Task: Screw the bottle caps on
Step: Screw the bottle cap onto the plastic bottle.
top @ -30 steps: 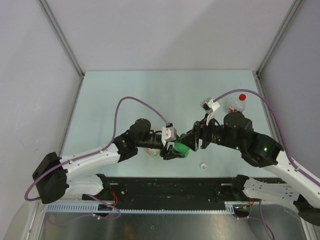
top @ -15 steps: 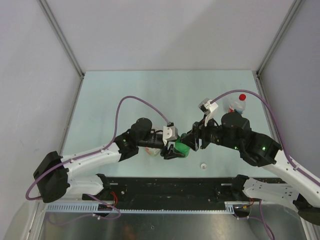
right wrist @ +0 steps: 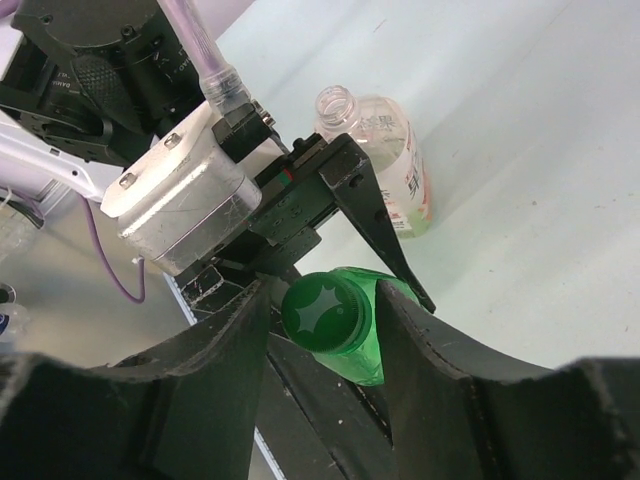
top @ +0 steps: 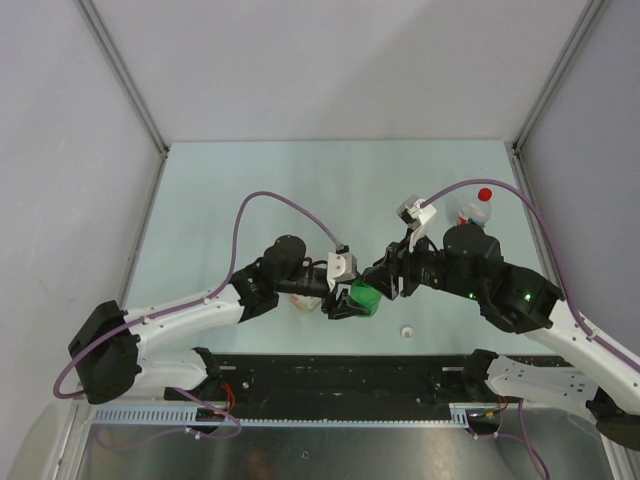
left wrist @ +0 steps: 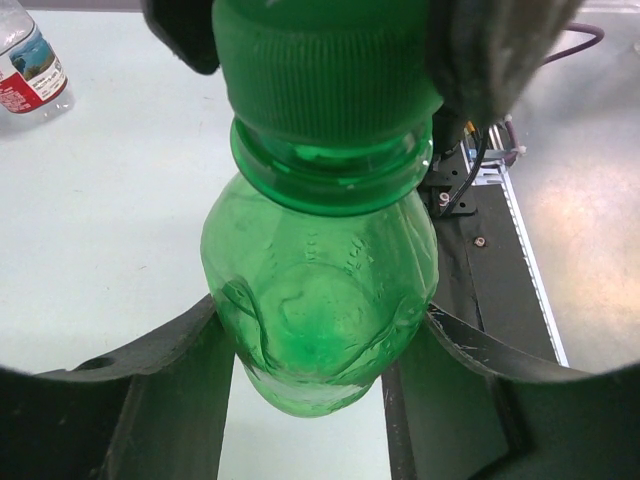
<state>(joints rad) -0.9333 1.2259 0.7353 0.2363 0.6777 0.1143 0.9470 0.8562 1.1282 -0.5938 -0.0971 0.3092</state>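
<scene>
The green bottle (left wrist: 320,300) is held off the table, nearly upright, with my left gripper (left wrist: 322,318) shut on its body. A green cap (right wrist: 327,312) sits on its neck, and my right gripper (right wrist: 322,300) is closed around that cap, one finger on each side. From above, the two grippers meet at the green bottle (top: 363,297) near the table's front middle. A white cap (top: 407,330) lies loose on the table in front of my right gripper (top: 380,284). A red cap (top: 485,194) tops a small clear bottle (top: 474,212) at the back right.
An uncapped clear bottle with an orange label (right wrist: 385,160) stands just beyond the grippers, partly under the left arm (top: 305,300). The red-labelled bottle (left wrist: 28,65) is far off. A black strip and metal rail (top: 340,375) run along the near edge.
My right gripper's fingers have drawn in around the green cap. Both arms and the bottle have shifted only slightly.
</scene>
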